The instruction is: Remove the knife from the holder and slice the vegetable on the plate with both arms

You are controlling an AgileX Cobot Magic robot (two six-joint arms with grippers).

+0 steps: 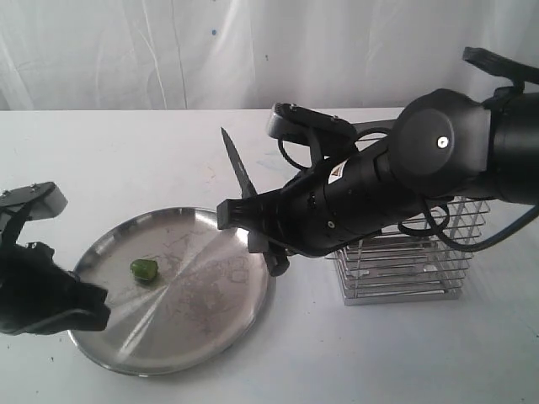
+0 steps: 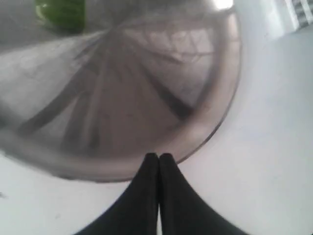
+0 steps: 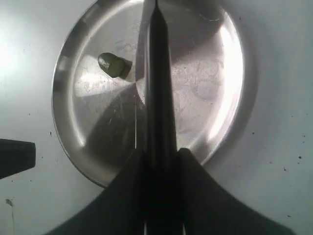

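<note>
The black knife point(image 1: 237, 166) is clamped by its handle in my right gripper point(image 1: 249, 222), its pointed blade tilted up and away over the far right rim of the steel plate point(image 1: 202, 324). In the right wrist view the knife point(image 3: 157, 73) runs out from the gripper point(image 3: 161, 152) across the plate point(image 3: 210, 98), apart from the green vegetable point(image 3: 114, 65). That vegetable point(image 1: 144, 269) lies left of the plate's centre. My left gripper point(image 1: 94, 308) is shut and empty at the plate's near left rim; its tips point(image 2: 159, 156) meet at the rim, with the vegetable point(image 2: 61, 12) farther in.
The wire holder point(image 1: 404, 263) stands on the white table right of the plate, partly behind my right arm. A white curtain closes off the back. The left arm's tip point(image 3: 14, 156) shows beside the plate in the right wrist view.
</note>
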